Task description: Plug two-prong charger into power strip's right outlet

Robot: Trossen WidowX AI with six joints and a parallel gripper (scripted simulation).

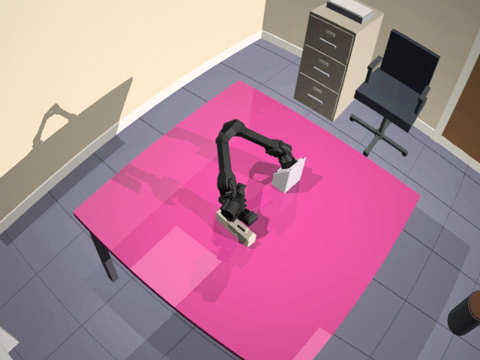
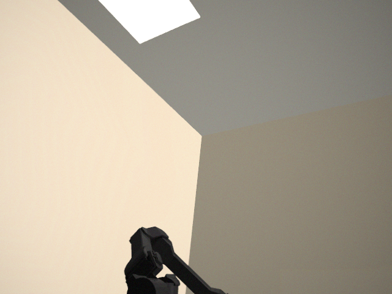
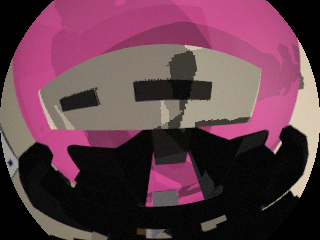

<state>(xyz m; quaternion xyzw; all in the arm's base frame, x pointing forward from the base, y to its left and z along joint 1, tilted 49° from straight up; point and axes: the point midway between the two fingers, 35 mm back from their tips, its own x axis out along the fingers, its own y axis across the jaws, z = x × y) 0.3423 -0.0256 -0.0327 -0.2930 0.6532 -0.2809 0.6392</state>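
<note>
The beige power strip (image 1: 247, 236) (image 3: 117, 75) lies on the pink table, with dark recesses in its top; two show in the wrist view. Which recess is the right outlet, I cannot tell. My gripper (image 1: 238, 217) (image 3: 167, 127) is over the strip's middle part in the top view. In the wrist view its fingers are at the strip's lower edge, shut on a dark block, the charger (image 3: 170, 148). The prongs are hidden, and I cannot tell if they touch the strip. The exterior view shows only the upper arm.
A white wedge-shaped box (image 1: 291, 175) stands by the arm's other end on the pink table (image 1: 329, 240). A shadow crosses the middle recess (image 3: 150, 90) in the wrist view. A filing cabinet (image 1: 323, 65) and a chair (image 1: 391, 91) stand beyond the table.
</note>
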